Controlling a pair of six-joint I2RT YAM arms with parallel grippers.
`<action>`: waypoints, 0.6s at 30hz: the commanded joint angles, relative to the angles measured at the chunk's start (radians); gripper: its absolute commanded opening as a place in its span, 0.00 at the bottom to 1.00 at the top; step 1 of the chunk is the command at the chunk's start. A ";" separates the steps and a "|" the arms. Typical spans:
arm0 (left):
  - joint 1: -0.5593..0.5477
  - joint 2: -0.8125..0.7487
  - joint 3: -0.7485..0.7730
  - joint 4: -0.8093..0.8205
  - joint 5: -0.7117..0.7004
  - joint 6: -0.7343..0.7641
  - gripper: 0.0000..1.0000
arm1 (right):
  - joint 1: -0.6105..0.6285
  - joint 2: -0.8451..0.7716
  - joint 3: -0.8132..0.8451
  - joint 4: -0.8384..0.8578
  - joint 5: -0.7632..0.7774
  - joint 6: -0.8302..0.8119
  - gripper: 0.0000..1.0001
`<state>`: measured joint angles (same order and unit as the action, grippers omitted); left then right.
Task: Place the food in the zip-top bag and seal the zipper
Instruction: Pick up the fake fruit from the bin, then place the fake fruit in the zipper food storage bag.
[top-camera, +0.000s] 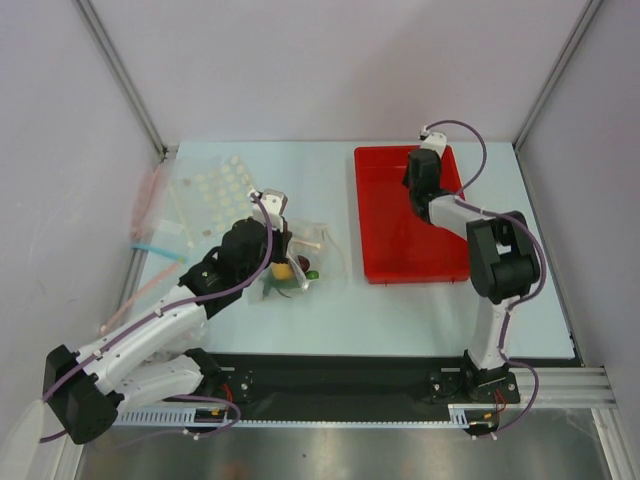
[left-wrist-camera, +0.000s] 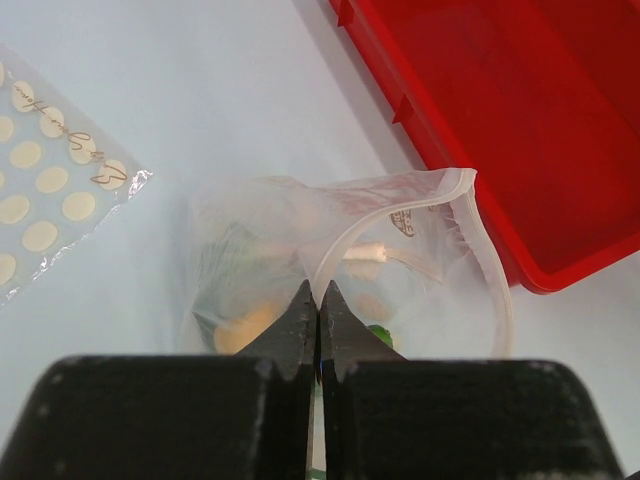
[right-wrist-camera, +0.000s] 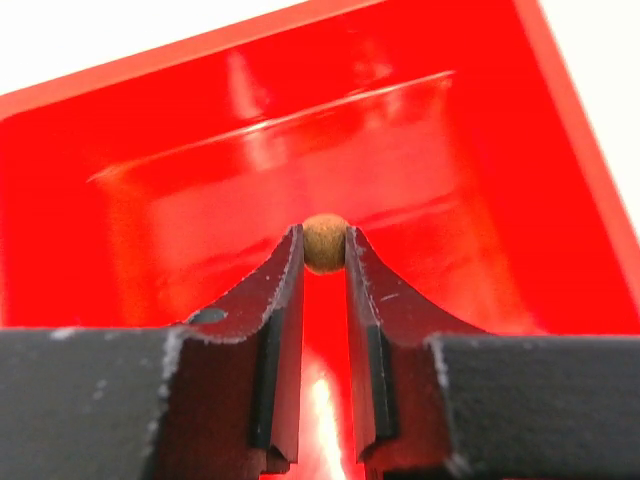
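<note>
Midway, the left gripper (left-wrist-camera: 318, 305) clamps the rim of the zip-top bag (left-wrist-camera: 250, 240), yellow and green food (left-wrist-camera: 245, 330) already inside just ahead of its tips, while the right gripper (right-wrist-camera: 325, 262) pinches a brown ball (right-wrist-camera: 325, 238) over the red tray (right-wrist-camera: 150, 150), the zipper (left-wrist-camera: 490, 270) not yet sealed.

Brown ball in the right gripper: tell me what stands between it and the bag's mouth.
Only the red tray's left wall lies in the brown ball's path. The left gripper pinches the zip-top bag's rim, mouth toward the tray.
</note>
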<state>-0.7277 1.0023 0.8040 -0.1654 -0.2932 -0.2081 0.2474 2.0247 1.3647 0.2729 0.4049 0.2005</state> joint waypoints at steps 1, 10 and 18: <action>0.008 -0.022 0.006 0.032 0.000 0.003 0.00 | 0.076 -0.179 -0.161 0.144 -0.040 0.042 0.08; 0.008 -0.011 0.007 0.038 0.017 -0.004 0.00 | 0.366 -0.625 -0.547 0.247 -0.179 -0.116 0.07; 0.007 -0.002 0.024 0.038 0.035 -0.019 0.00 | 0.501 -0.839 -0.783 0.321 -0.386 -0.156 0.06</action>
<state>-0.7269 1.0039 0.8040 -0.1665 -0.2760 -0.2096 0.7376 1.2266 0.6361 0.5026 0.1364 0.0727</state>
